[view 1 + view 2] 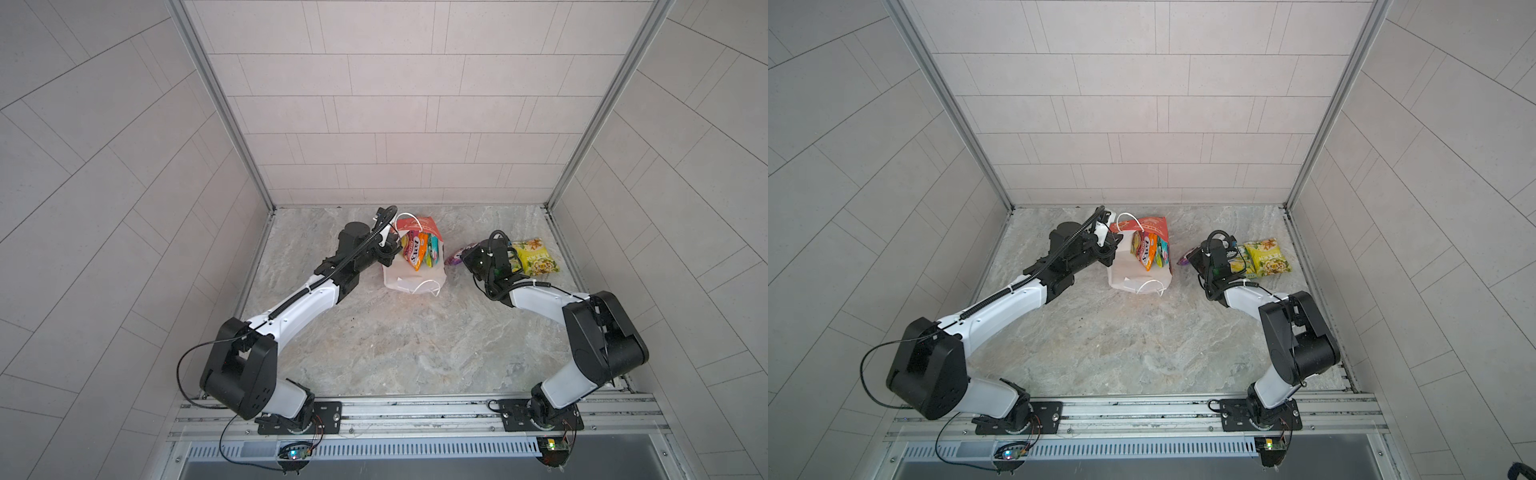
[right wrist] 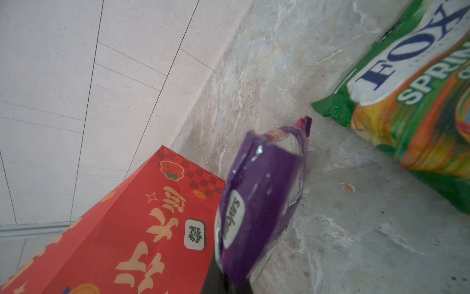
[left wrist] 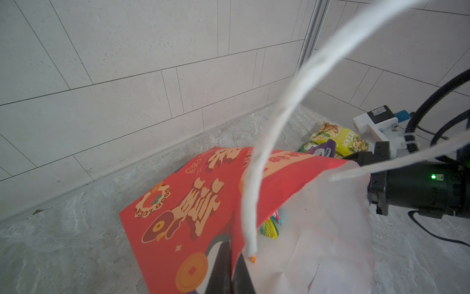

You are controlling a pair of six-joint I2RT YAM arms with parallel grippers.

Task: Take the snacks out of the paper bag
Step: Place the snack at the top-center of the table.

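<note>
At the right wrist only, the purple packet (image 2: 259, 203) shows clamped.

place: robot lab cell | signs: panelled walls (image 1: 395, 104), aluminium frame post (image 1: 221, 104), left arm (image 1: 299, 307), right arm (image 1: 540, 301) on base rail (image 1: 415, 409)

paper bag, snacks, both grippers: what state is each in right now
left gripper, shut on the paper bag rim
right gripper, shut on the purple packet
paper bag, mouth open
packets in the bag, not yet out
purple packet, out of the bag, held
green packet, out, lying on the table
yellow packet, out, lying on the table
</note>
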